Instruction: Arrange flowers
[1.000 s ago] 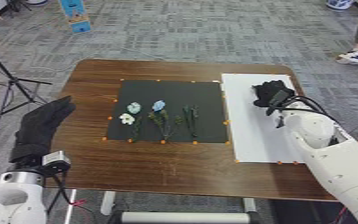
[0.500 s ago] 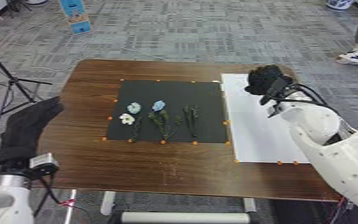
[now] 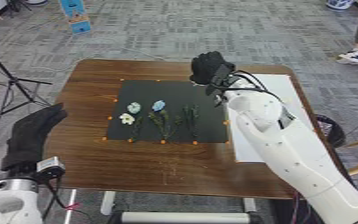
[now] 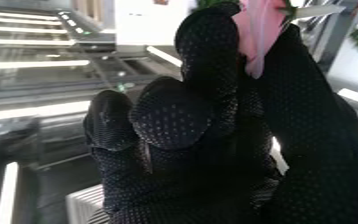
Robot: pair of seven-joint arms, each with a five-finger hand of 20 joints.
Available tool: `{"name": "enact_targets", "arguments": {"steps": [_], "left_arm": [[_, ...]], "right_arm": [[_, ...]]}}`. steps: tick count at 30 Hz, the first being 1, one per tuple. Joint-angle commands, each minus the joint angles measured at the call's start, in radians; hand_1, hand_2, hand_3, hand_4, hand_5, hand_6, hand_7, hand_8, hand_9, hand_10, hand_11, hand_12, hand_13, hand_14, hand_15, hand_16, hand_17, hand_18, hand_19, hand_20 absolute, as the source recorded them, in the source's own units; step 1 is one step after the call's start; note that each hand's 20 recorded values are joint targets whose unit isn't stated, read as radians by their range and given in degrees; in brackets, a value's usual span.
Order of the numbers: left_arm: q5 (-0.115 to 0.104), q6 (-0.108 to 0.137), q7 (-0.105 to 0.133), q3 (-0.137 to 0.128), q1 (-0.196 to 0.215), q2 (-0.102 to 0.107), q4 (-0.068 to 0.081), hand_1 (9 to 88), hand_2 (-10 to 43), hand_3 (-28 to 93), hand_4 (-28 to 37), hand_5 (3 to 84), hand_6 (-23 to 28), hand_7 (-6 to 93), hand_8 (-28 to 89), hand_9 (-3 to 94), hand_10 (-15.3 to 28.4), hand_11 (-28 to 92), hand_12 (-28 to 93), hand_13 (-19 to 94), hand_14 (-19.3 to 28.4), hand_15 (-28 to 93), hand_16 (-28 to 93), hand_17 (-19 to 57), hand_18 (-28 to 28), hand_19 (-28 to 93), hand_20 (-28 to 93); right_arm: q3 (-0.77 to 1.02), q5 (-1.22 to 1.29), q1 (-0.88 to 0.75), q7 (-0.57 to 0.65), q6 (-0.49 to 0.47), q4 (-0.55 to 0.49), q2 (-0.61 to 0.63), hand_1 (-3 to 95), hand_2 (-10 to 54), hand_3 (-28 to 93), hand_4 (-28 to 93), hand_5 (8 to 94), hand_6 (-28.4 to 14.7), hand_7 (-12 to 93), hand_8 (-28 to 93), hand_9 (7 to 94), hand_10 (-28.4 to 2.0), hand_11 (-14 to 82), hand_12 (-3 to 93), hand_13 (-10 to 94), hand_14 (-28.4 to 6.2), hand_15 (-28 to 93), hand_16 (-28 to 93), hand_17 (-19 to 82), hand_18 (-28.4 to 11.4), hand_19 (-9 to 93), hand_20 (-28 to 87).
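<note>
My right hand (image 3: 209,69) is above the far right corner of the black mat (image 3: 211,134). In the right wrist view that hand (image 4: 202,150) has its fingers curled, with a pink flower (image 4: 257,30) pinched between a fingertip and the thumb. The flower's lower part is hidden. A pale blue-green flower (image 3: 134,107), a blue flower (image 3: 159,105) and a white flower (image 3: 127,119) lie on the mat's left half, and green stems (image 3: 193,120) lie right of them. My left hand (image 3: 35,132), fingers straight and open, is beside the table's left edge.
A white sheet (image 3: 273,87) lies right of the black mat on the brown table (image 3: 158,172). Small orange markers line both. My right arm crosses over the white sheet. A black tripod (image 3: 11,77) stands on the floor at the left.
My right hand has moved left from over the white sheet to the black mat's far right corner. My left hand has shifted slightly left and nearer.
</note>
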Motion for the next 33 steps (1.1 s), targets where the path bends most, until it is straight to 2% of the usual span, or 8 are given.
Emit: {"name": "enact_targets", "arguments": {"steps": [1, 3, 9, 11, 16, 21, 33], "left_arm": [[0.01, -0.013, -0.009, 0.027, -0.044, -0.002, 0.004, 24.7, 8.5, 72, -28.3, 52.1, 4.3, 13.7, -8, 50.4, 13.8, 18, 11, 37, 13.6, 11, -1, 7.2, 7.6, 6, 16], [0.009, -0.012, -0.001, 0.025, -0.034, -0.001, -0.002, 24.6, 8.2, 72, -28.3, 52.1, 4.3, 13.7, -8, 50.4, 13.7, 18, 11, 37, 13.6, 11, -1, 7.2, 7.6, 6, 16], [0.009, -0.022, -0.004, 0.032, -0.052, 0.0, 0.002, 24.5, 7.7, 72, -28.3, 52.0, 4.5, 13.4, -8, 50.2, 13.7, 18, 11, 37, 13.6, 11, -1, 7.2, 7.6, 6, 16], [0.012, -0.027, -0.004, 0.037, -0.063, -0.001, 0.005, 24.4, 7.6, 72, -28.3, 52.0, 4.5, 13.4, -8, 50.2, 13.7, 18, 11, 37, 13.6, 11, -1, 7.2, 7.6, 6, 16], [0.009, -0.026, -0.003, 0.028, -0.053, -0.005, 0.0, 24.4, 7.2, 72, -28.3, 52.0, 4.5, 13.3, -8, 50.2, 13.8, 18, 11, 37, 13.6, 11, -1, 7.1, 7.6, 6, 16], [0.008, -0.027, -0.004, 0.018, -0.038, -0.011, -0.005, 24.3, 6.7, 72, -28.3, 52.0, 4.6, 13.3, -8, 50.2, 13.8, 18, 11, 37, 13.7, 11, -1, 7.1, 7.6, 6, 16], [0.009, -0.034, -0.013, 0.019, -0.041, -0.008, -0.004, 24.2, 6.4, 72, -28.3, 52.0, 4.6, 13.3, -8, 50.1, 13.8, 18, 11, 37, 13.7, 11, -1, 7.1, 7.7, 6, 16]], "right_arm": [[0.054, -0.202, 0.027, -0.074, -0.055, 0.157, -0.29, 56.3, -0.2, 51, -18, 78.0, 1.1, 25, 13, 87.1, -9.1, 35.3, 30.6, 84, -5.1, 63, 43, 45, -22.2, 89, 58], [0.071, -0.263, 0.019, -0.087, -0.062, 0.193, -0.33, 56.3, -0.2, 51, -18, 78.0, 1.1, 25, 13, 87.2, -9.1, 35.2, 30.6, 84, -5.0, 63, 43, 45, -22.1, 89, 58], [0.16, -0.453, -0.018, -0.169, -0.082, 0.264, -0.442, 56.3, -0.2, 51, -19, 78.0, 1.1, 25, 13, 87.1, -9.1, 35.2, 30.6, 84, -5.0, 63, 43, 45, -22.1, 89, 58], [0.143, -0.438, -0.023, -0.164, -0.065, 0.268, -0.431, 56.4, -0.1, 51, -19, 78.0, 1.1, 25, 13, 87.1, -9.1, 35.1, 30.6, 84, -5.0, 63, 43, 45, -22.2, 89, 58], [0.155, -0.484, -0.046, -0.204, -0.028, 0.283, -0.428, 56.2, -0.2, 51, -19, 78.0, 1.3, 25, 12, 87.1, -9.1, 35.0, 30.6, 84, -4.9, 63, 43, 45, -22.1, 89, 57], [0.15, -0.487, -0.047, -0.204, -0.033, 0.283, -0.412, 55.9, -0.3, 52, -19, 77.9, 1.5, 26, 12, 87.1, -9.0, 34.9, 30.6, 84, -4.9, 63, 43, 45, -22.1, 89, 57], [0.084, -0.382, -0.007, -0.156, -0.029, 0.246, -0.338, 56.0, -0.4, 52, -19, 77.8, 1.5, 26, 12, 87.3, -8.9, 34.8, 30.5, 84, -4.8, 63, 43, 45, -22.0, 89, 57]]}}
